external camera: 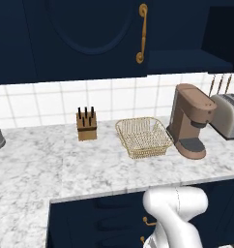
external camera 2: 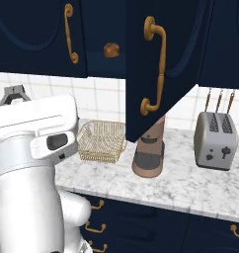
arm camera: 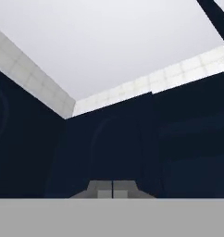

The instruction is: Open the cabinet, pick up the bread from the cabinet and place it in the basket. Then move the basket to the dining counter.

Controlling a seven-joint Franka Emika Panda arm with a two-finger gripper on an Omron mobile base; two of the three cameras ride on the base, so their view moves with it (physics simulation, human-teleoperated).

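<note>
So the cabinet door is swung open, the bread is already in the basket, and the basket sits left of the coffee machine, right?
Not quite. The bread is on the shelf inside the open cabinet, as the right base view shows. The basket left of the coffee machine holds nothing.

The left base view looks forward and down from behind the arm's left at the counter (external camera: 36, 164). The right base view faces the same counter from the right, closer under the cabinet (external camera 2: 156, 59). Both share the basket (external camera: 143, 138) and toaster (external camera 2: 216, 139). The hand view tilts upward, close to cabinet doors and ceiling.
</note>
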